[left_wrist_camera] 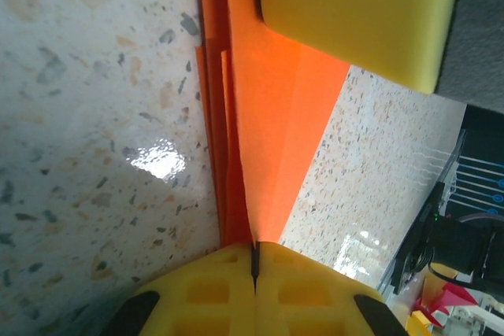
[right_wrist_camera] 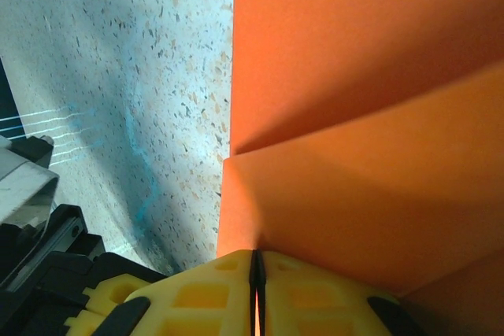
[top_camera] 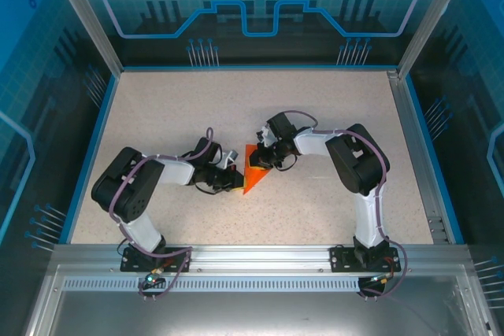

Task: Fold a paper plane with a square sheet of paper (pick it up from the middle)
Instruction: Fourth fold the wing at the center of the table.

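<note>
**A:** From above, where does it lie?

**B:** The thin, bright orange paper sheet (top_camera: 253, 179), folded into a pointed wedge, lies near the middle of the speckled beige worktop (top_camera: 181, 108), between the two arms. Its tip points to the near side. The left gripper (top_camera: 236, 181) meets its left edge and the right gripper (top_camera: 263, 160) is at its far right part. From this height I cannot tell how either one's jaws stand.

**A:** And the left wrist camera?

**B:** The left gripper (left_wrist_camera: 253, 248) is clenched. Its yellow foam fingers are pressed together, and the narrow end of the paper sheet (left_wrist_camera: 264, 123) runs into the seam between them. Several stacked layer edges show along one side of the sheet, flat on the worktop (left_wrist_camera: 94, 116). At the sheet's other end, a yellow pad (left_wrist_camera: 354, 13) of the right gripper rests on it.

**A:** The right wrist camera?

**B:** It is not quite the same there. The right gripper (right_wrist_camera: 256, 256) is slightly open, its yellow fingers nearly meeting on a fold of the paper sheet (right_wrist_camera: 354, 76). Two orange layers overlap, and the nearer one throws a shadow on the one behind. The worktop (right_wrist_camera: 142, 60) shows beside the sheet's straight edge.
</note>
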